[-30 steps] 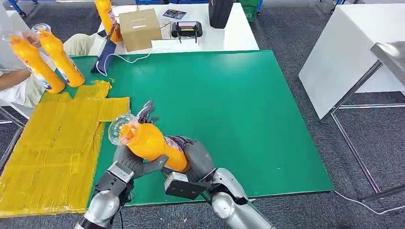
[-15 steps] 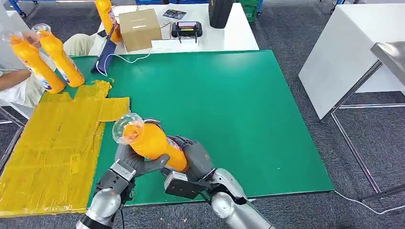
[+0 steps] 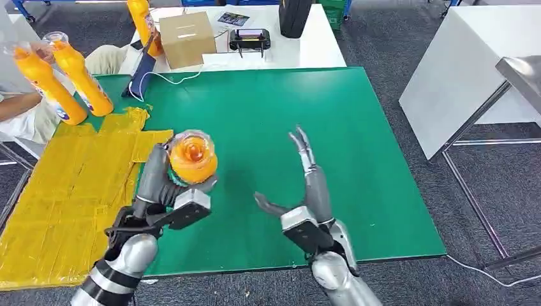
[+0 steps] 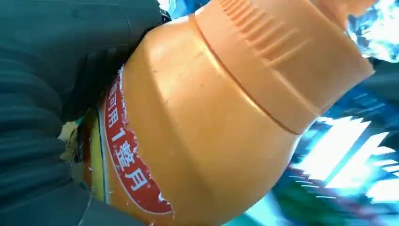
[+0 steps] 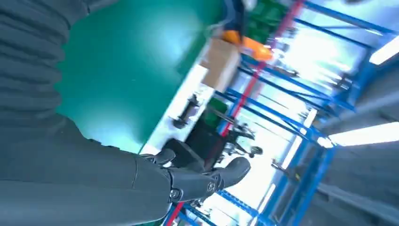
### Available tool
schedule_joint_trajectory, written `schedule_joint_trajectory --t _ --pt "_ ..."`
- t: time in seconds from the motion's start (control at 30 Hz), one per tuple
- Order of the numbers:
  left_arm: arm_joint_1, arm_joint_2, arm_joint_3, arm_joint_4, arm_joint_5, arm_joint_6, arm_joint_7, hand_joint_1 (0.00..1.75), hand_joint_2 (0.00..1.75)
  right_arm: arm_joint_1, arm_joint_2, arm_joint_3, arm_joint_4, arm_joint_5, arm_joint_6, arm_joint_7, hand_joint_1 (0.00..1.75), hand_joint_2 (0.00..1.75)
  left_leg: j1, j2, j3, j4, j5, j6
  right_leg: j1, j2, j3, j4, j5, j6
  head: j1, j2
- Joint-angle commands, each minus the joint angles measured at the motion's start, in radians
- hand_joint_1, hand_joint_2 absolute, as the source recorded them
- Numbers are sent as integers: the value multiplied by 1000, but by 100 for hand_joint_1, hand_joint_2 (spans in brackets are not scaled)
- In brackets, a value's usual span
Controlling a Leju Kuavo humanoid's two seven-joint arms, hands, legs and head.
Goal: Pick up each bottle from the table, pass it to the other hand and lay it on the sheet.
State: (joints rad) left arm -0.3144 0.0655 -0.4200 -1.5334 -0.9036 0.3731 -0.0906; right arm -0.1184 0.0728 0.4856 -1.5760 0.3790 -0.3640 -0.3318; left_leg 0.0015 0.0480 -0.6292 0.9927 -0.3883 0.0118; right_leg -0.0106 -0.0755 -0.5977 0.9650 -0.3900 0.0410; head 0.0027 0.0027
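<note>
My left hand [image 3: 163, 185] grips an orange bottle [image 3: 192, 157] with its clear-capped top turned toward the head camera, over the green mat just right of the yellow sheet [image 3: 70, 191]. Up close in the left wrist view the orange bottle [image 4: 202, 122] shows a red label, with the left hand [image 4: 56, 94] wrapped around its body. My right hand [image 3: 306, 182] is open above the mat, fingers stretched out and apart from the bottle. The right hand [image 5: 117, 174] holds nothing in the right wrist view. A person at the far left sits by two orange bottles [image 3: 60, 80].
The green mat [image 3: 357, 140] covers the table. A white table behind carries a cardboard box [image 3: 186, 38], another orange bottle [image 3: 143, 24], a black controller [image 3: 249, 39] and a dark bag [image 3: 294, 16]. A white table [image 3: 466, 70] stands to the right.
My right hand let go of the bottle and moved right, fingers opened out. My left hand kept the bottle, turning it so its top faces the camera.
</note>
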Motion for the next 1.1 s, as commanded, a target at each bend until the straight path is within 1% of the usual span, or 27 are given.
schedule_joint_trajectory --t 0.03,0.07,0.1,0.13,0.2,0.23,0.27,0.3,0.33,0.37,0.4,0.43,0.5,0.53,0.57,0.6,0.7,0.73,0.77,0.8,0.83,0.9,0.93,0.97,1.0,1.03,1.1 --pt "-198 53 32 228 -110 -14 42 175 175 62 -46 -92 -198 -38 33 -17 0 175 1 -5 2 0 -1 -1 0 2 3 1 -2 -1 0 0" --pt "-227 74 -1 259 -242 -30 111 175 175 62 -39 -95 -202 -65 27 -50 0 175 1 -4 2 0 -1 -1 0 3 3 0 -1 -1 0 0" --pt "-284 102 -43 335 -394 -73 177 175 175 60 -35 -94 -221 -99 31 -74 0 175 1 -3 1 0 0 -1 0 2 2 0 -1 -1 0 0" --pt "-333 108 -65 423 -472 -75 185 175 175 52 -35 -91 -234 -117 35 -79 0 175 1 -5 2 1 -1 -1 0 2 3 1 -2 -1 0 0" --pt "-447 110 -100 706 -603 -151 237 175 175 22 -34 -76 -256 -146 54 -81 0 175 0 -5 1 0 1 0 0 -1 1 1 -1 -1 0 0" --pt "-499 94 -100 869 -625 -166 246 175 175 7 -34 -67 -261 -154 65 -66 0 175 1 -8 3 1 0 -1 -1 -1 4 2 -2 -1 1 0" --pt "-525 85 -94 970 -633 -158 254 175 175 -3 -31 -65 -259 -163 71 -56 0 175 0 -6 3 0 1 -1 -1 0 3 1 -1 -1 0 0" --pt "-540 78 -82 1055 -631 -178 260 175 175 -15 -35 -58 -252 -169 81 -51 0 175 0 -4 3 0 1 0 -1 1 3 1 -1 -1 1 0" --pt "-540 77 -68 1094 -619 -183 260 175 175 -23 -37 -57 -245 -171 84 -49 0 175 1 -4 5 0 0 -1 -1 5 5 1 -1 -2 0 0" --pt "-539 71 -46 1145 -600 -196 263 175 175 -30 -37 -57 -233 -175 86 -48 0 175 0 -1 4 -1 0 -1 -1 5 4 0 0 -2 0 0" --pt "-531 73 -50 1176 -615 -191 284 175 175 -35 -41 -55 -221 -181 94 -44 0 175 0 1 3 -1 0 -1 -1 5 3 0 1 -1 0 0" --pt "-520 76 -49 1183 -616 -174 287 175 175 -37 -41 -55 -213 -182 95 -45 0 175 1 1 5 -1 0 -2 -1 9 4 0 1 -2 0 0" --pt "-515 76 -48 1186 -617 -167 289 175 175 -36 -42 -55 -211 -183 96 -46 0 175 1 2 4 -1 1 -1 0 7 3 1 2 -3 0 0" --pt "-518 72 -48 1186 -617 -169 289 175 175 -35 -43 -55 -211 -184 96 -48 0 175 1 1 6 0 0 -2 0 9 4 1 1 -4 0 0" --pt "-521 70 -53 1194 -625 -183 294 175 175 -34 -44 -55 -211 -184 96 -48 0 175 1 1 4 0 1 -1 0 7 2 1 1 -3 0 0" --pt "-506 75 -65 1197 -646 -193 311 175 175 -36 -44 -53 -204 -187 97 -49 0 175 1 1 2 0 2 -1 0 5 1 1 2 -3 0 0" --pt "-452 80 -86 1223 -660 -171 330 175 175 -46 -55 -35 -175 -182 109 -49 0 175 1 0 6 0 0 -1 0 9 5 1 0 -3 0 0" --pt "-438 78 -81 1234 -649 -169 334 175 175 -51 -61 -27 -162 -176 117 -46 0 175 0 1 5 -1 0 -1 -1 9 4 0 1 -3 0 0" --pt "-419 67 -41 1247 -615 -178 329 175 175 -52 -63 -21 -149 -172 119 -44 0 175 0 2 5 -1 0 -1 -1 9 4 0 2 -3 0 0" --pt "-414 66 -40 1247 -614 -174 329 175 175 -52 -62 -21 -146 -172 119 -44 0 175 0 2 3 -1 1 -1 -1 7 3 0 2 -3 0 0" --pt "-411 66 -39 1247 -614 -171 330 175 175 -51 -62 -20 -144 -172 119 -44 0 175 0 2 6 -2 0 -1 -1 10 6 -1 1 -3 0 0" --pt "-407 57 -36 1253 -613 -200 333 175 175 -52 -65 -15 -136 -166 122 -42 0 175 0 1 3 -1 1 -1 -1 7 3 0 2 -3 1 0" --pt "-396 55 -34 1241 -614 -176 341 175 175 -50 -64 -16 -133 -166 121 -42 0 175 0 0 5 -2 1 -1 -1 8 5 0 1 -4 0 0" --pt "-383 49 -25 1226 -612 -115 345 16 175 -47 -66 -14 -125 -167 124 -35 0 175 0 1 5 -2 1 -1 -1 8 4 0 2 -3 0 0" --pt "-380 44 -14 1224 -607 -67 347 0 175 -44 -68 -14 -120 -170 129 -29 0 175 0 1 4 -2 1 -1 -1 6 4 0 2 -3 0 0" --pt "-382 42 -8 1221 -609 -29 350 0 175 -42 -71 -14 -114 -172 131 -25 0 175 0 1 7 -3 1 -2 -1 10 7 -1 2 -4 0 0" --pt "-389 40 -1 1212 -612 33 350 0 175 -36 -70 -16 -104 -173 129 -25 0 175 0 1 6 -2 1 -1 -1 6 6 0 2 -3 0 0"
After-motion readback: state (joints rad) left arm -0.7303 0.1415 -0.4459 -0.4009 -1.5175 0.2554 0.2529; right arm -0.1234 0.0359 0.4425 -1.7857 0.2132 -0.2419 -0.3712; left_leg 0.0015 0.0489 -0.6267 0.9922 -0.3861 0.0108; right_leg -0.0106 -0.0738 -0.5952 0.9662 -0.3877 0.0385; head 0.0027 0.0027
